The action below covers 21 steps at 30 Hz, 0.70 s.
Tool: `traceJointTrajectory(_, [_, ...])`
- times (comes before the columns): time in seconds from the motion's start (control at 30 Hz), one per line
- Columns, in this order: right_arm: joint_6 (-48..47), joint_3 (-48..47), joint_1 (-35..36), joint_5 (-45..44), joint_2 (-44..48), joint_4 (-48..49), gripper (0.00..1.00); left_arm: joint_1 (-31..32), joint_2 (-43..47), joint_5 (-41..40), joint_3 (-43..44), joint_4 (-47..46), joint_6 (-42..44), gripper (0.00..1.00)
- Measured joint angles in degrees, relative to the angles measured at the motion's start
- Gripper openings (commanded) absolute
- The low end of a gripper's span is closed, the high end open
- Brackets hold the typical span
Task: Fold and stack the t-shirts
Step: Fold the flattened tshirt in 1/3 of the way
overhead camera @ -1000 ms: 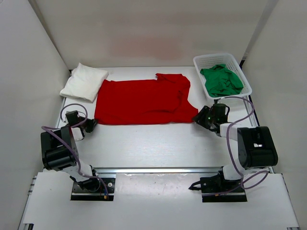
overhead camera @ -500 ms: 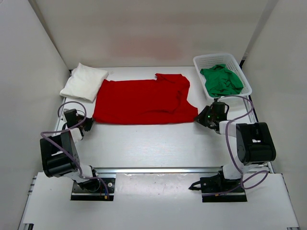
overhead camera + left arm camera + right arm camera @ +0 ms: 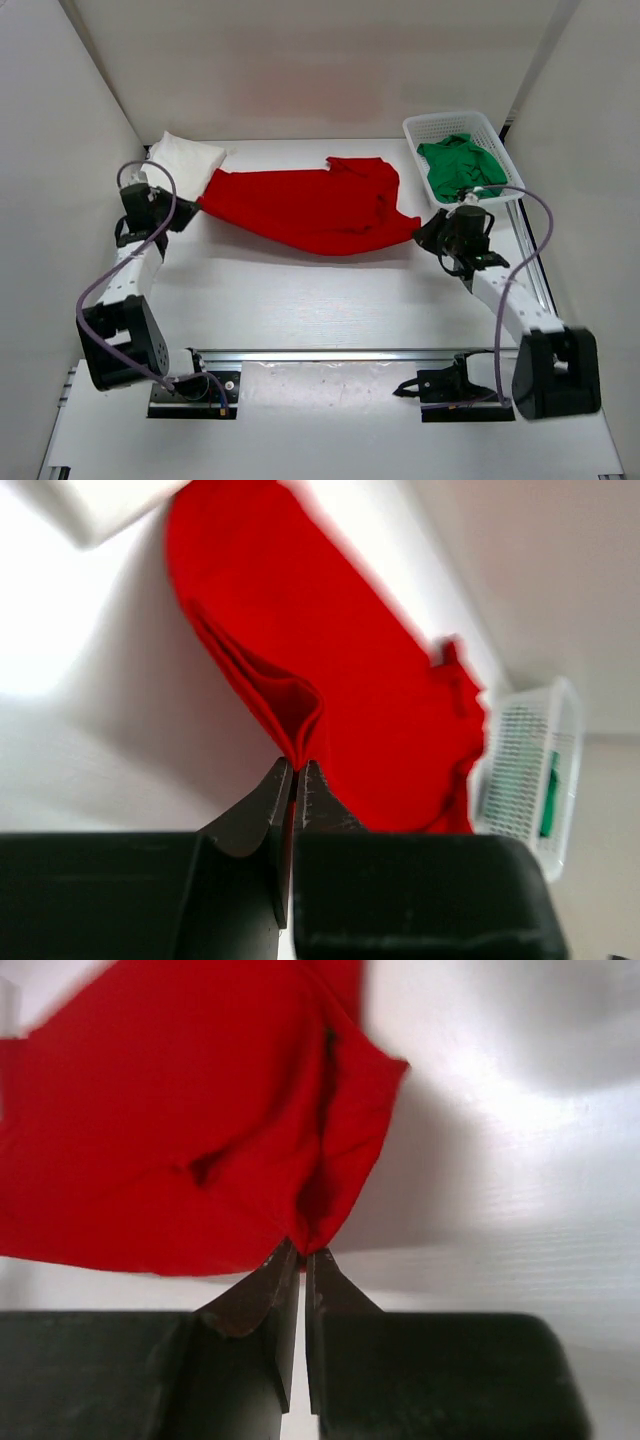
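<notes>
The red t-shirt [image 3: 310, 205] hangs in a sagging span across the middle of the table, lifted at both near corners. My left gripper [image 3: 192, 203] is shut on its left corner [image 3: 300, 720], beside the folded white t-shirt [image 3: 180, 165]. At the right, my right gripper [image 3: 420, 230] is shut on the other corner [image 3: 320, 1210]. The green t-shirt [image 3: 460, 167] lies crumpled inside the white lattice basket [image 3: 432, 126] at the back right.
White walls close in the table on the left, back and right. The basket [image 3: 525, 770] stands near the right wall, just behind the right arm. Bare table [image 3: 320, 300] lies between the red t-shirt and the arm bases.
Both grippers closed on the red t-shirt's near corners and rose and moved back, lifting its front edge off the table so the cloth now sags between them.
</notes>
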<state>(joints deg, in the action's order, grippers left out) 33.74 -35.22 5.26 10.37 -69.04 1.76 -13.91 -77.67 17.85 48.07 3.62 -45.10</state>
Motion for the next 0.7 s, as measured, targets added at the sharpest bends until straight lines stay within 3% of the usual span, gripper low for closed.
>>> traceJointTrajectory(0.13, [-2.4, -6.6, 2.0, -3.2, 10.9, -9.4, 0.00, -0.3, 5.1, 4.2, 7.5, 5.2, 1.7, 0.00])
traceJointTrajectory(0.27, [-5.5, -23.2, 4.7, -6.3, 13.5, -19.9, 0.00, -1.3, 8.1, 11.0, 17.2, 7.6, 0.2, 0.00])
traceJointTrajectory(0.43, [-9.9, -49.4, 7.1, -7.3, 10.6, -29.4, 0.00, -5.4, 8.9, 19.9, 27.3, 5.1, -6.0, 0.00])
traceJointTrajectory(0.53, [-11.7, -62.5, 4.9, -4.3, 6.1, -32.3, 0.01, -7.2, 8.9, 23.5, 29.1, 1.2, -10.3, 0.00])
traceJointTrajectory(0.7, [-13.0, -73.7, -1.4, 1.9, -1.1, -33.4, 0.00, -7.2, 6.3, 25.3, 28.6, -2.3, -13.2, 0.00])
